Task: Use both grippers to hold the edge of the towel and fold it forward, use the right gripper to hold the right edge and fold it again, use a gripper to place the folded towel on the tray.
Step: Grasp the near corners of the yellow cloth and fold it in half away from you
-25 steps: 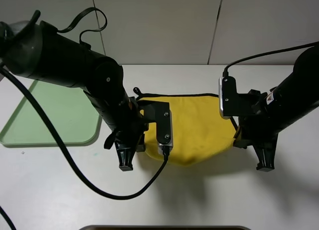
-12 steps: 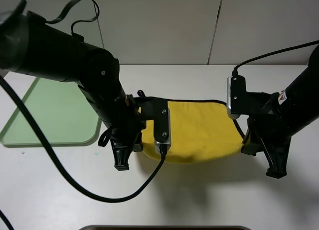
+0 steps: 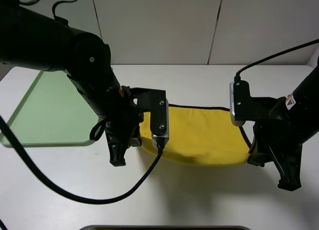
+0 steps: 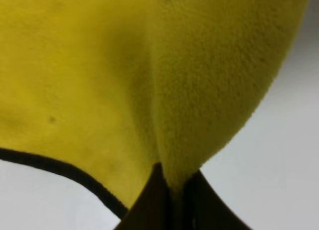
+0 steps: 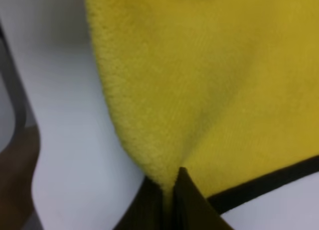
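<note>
Your left pincer (image 4: 172,192) is clamped on a pinch of the towel (image 3: 204,135), and your right pincer (image 5: 169,192) is clamped on its other end. The black edge (image 4: 60,168) runs close by each grip. The yellow cloth spans between the 2, right of the tray (image 3: 50,110), not touching it, over the white surface (image 3: 199,200).

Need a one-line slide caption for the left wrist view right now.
Left hand shut on a pinched fold of the yellow towel, its black edge trim showing against the white table.
</note>
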Controlling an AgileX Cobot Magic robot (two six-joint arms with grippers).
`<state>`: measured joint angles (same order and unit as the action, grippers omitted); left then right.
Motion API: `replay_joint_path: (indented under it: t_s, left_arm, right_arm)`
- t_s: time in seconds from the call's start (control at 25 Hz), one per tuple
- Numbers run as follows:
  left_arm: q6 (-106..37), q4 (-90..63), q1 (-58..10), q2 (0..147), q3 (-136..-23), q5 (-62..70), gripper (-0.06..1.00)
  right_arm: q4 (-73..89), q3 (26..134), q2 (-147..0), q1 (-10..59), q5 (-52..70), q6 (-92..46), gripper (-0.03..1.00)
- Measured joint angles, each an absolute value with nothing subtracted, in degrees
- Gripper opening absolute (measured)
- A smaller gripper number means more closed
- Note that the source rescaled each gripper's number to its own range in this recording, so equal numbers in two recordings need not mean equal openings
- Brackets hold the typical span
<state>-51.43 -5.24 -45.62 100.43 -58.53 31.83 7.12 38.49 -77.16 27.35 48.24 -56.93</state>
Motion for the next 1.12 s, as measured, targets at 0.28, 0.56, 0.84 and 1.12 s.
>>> replay_joint_path:
  t_s: [0.28, 0.56, 0.84, 1.12]
  left_arm:
    - [-51.43, -5.42, -45.62, 98.14, -58.53, 33.64, 0.0]
    - [-51.43, -5.42, -45.62, 97.86, -58.53, 35.51, 0.0]
    - [-51.43, -3.59, -45.62, 97.82, -58.53, 30.83, 0.0]
    - [-51.43, -2.59, -42.75, 102.73, -58.53, 24.13, 0.0]
  right_arm:
    - [2.47, 38.49, -76.49, 31.68, 50.68, -46.42, 0.0]
    - [2.04, 40.01, -74.61, 31.68, 52.33, -44.77, 0.0]
    - [-1.27, 45.52, -75.25, 31.68, 52.71, -40.23, 0.0]
    - [-7.82, 47.16, -80.07, 31.68, 50.95, -36.43, 0.0]
